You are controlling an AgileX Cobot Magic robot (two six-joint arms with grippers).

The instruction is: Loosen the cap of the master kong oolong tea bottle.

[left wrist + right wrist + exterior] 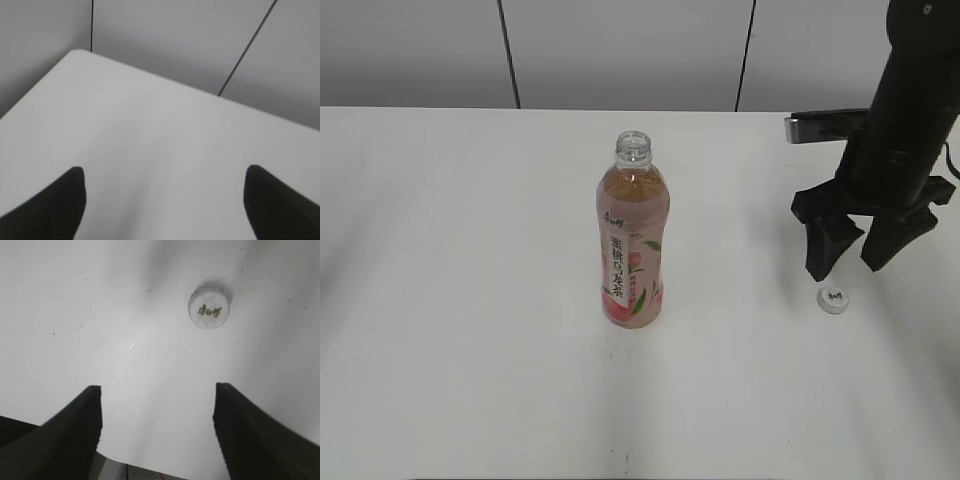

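Note:
The master kong oolong tea bottle (632,240) stands upright at the middle of the white table with its neck open and no cap on it. The white cap (833,300) lies flat on the table to its right; it also shows in the right wrist view (210,307). My right gripper (845,272) is open and empty, a hand's width above the table, over the area of the cap (157,390). My left gripper (165,172) is open and empty over bare table; it is out of the exterior view.
The white table (470,300) meets a grey panelled wall (620,50) at the back. The left wrist view shows the table's far corner (80,52) and the wall.

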